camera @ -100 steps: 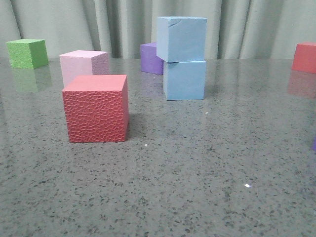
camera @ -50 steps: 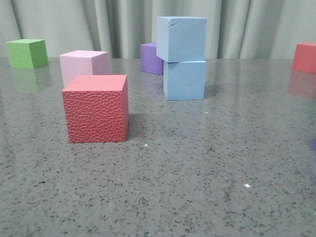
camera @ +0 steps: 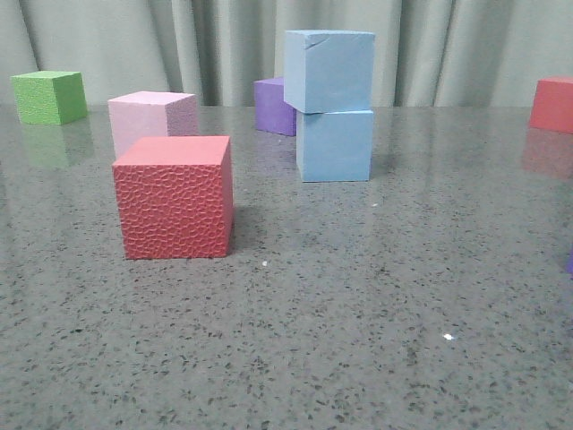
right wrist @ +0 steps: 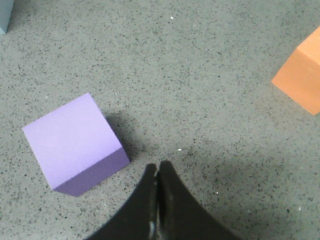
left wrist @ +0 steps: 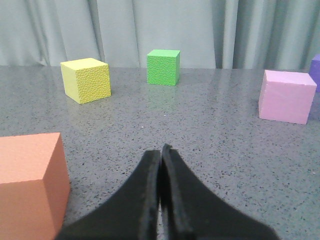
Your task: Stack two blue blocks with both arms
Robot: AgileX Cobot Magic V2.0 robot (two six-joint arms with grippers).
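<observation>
In the front view one sky-blue block [camera: 329, 70] sits on top of the other sky-blue block [camera: 335, 145], slightly turned and offset to the left, at the back middle of the table. No gripper shows in the front view. My left gripper [left wrist: 160, 150] is shut and empty, low over the table, far from the blue blocks. My right gripper [right wrist: 157, 166] is shut and empty above the table, beside a light purple cube [right wrist: 74, 143]. A grey-blue corner [right wrist: 5, 15] at the edge of the right wrist view may be a blue block.
Front view: red textured cube [camera: 175, 196] front left, pink cube [camera: 150, 119] behind it, green cube [camera: 50, 97] far left, purple cube [camera: 274, 106] behind the stack, red cube [camera: 552, 104] far right. Left wrist view: orange cube [left wrist: 30, 187], yellow cube [left wrist: 86, 80]. Right wrist view: orange cube [right wrist: 302, 75].
</observation>
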